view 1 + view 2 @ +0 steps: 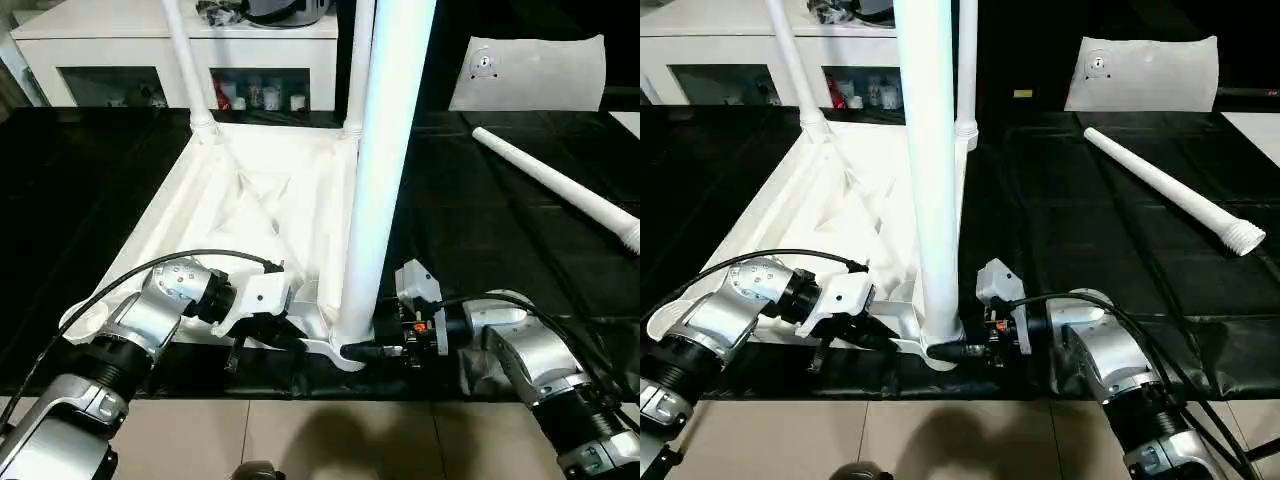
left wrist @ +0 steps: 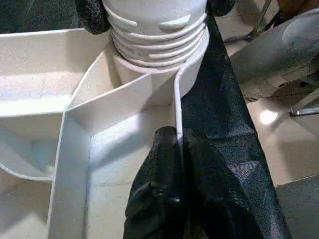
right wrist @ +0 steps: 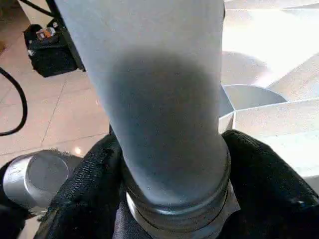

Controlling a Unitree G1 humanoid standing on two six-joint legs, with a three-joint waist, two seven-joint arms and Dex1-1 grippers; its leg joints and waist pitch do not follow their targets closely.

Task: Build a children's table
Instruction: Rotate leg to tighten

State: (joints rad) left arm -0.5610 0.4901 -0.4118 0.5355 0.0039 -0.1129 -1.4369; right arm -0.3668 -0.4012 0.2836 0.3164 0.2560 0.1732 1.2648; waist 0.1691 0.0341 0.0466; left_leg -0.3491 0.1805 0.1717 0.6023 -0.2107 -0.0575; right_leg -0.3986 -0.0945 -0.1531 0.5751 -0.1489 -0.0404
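Leg-fitting is underway at the frame's lower centre, where the right gripper (image 1: 372, 350) is clamping its jaws around the upright third leg (image 1: 385, 150) while the left gripper (image 1: 285, 338) is pinching the upturned tabletop (image 1: 250, 200) rim, so next comes fetching the loose leg (image 1: 560, 185) lying on the black surface (image 1: 480, 230) at the right.

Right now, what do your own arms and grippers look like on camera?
Both forearms are smooth silver metal cylinders with black collar rings. The left arm ends in a white wrist housing, with a black cable looping over it. The right arm carries a grey-white block with small orange marks and black cables trailing back. The left gripper and right gripper have textured black fingers.
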